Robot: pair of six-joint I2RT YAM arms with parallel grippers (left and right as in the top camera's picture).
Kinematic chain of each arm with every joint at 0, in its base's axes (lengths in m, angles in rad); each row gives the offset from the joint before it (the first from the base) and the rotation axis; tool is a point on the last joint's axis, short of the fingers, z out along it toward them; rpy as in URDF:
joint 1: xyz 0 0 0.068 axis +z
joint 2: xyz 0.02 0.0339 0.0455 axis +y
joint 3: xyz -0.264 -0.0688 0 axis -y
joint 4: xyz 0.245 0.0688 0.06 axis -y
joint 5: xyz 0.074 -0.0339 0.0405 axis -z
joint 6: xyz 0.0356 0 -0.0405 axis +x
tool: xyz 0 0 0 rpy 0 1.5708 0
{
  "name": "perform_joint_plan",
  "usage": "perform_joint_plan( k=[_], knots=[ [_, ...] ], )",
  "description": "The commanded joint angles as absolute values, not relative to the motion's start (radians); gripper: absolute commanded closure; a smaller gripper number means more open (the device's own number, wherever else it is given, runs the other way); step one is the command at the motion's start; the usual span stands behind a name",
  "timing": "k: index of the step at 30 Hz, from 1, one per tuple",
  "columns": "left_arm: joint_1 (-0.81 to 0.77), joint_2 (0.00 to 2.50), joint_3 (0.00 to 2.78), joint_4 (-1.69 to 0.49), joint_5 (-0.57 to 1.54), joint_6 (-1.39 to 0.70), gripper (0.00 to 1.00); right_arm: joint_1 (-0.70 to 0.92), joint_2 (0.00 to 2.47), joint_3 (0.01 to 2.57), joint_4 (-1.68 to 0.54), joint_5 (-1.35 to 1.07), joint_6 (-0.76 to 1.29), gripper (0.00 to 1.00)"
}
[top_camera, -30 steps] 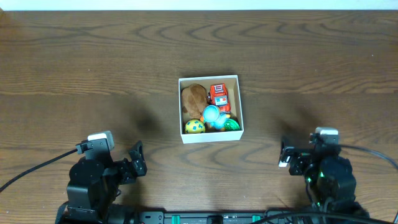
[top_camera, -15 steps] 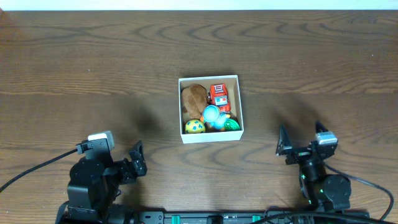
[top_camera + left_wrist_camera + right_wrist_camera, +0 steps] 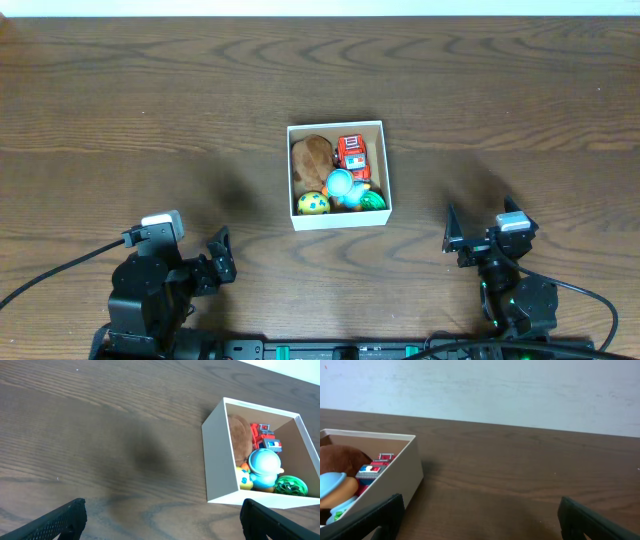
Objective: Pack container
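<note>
The container (image 3: 337, 217) is a small white-walled box with a tan interior at the table's middle. It holds a brown plush (image 3: 312, 155), a red toy truck (image 3: 351, 153), a light-blue toy (image 3: 341, 184), a yellow-green ball (image 3: 313, 203) and a green toy (image 3: 372, 200). The container also shows in the left wrist view (image 3: 218, 455) and the right wrist view (image 3: 405, 477). My left gripper (image 3: 221, 255) is open and empty, near the front edge, left of the container. My right gripper (image 3: 470, 243) is open and empty, at the front right of the container.
The dark wooden table (image 3: 150, 110) spreads all around the container. A pale wall (image 3: 520, 390) runs behind the table's far edge. Black cables (image 3: 60, 270) trail from both arm bases at the front edge.
My right arm has moved slightly away from the front edge and tilted, its wrist now looking level across the table. The left arm and the container have not moved.
</note>
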State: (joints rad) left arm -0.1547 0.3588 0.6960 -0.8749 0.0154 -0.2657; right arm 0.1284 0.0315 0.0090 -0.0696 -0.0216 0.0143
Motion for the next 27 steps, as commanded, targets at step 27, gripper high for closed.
perform_joint_plan(
  k=[27],
  knots=[
    [-0.062, 0.295, 0.664, -0.979, 0.015, -0.213, 0.02, 0.11, 0.027, 0.006, -0.071, -0.031, 0.028, 0.01]
  ],
)
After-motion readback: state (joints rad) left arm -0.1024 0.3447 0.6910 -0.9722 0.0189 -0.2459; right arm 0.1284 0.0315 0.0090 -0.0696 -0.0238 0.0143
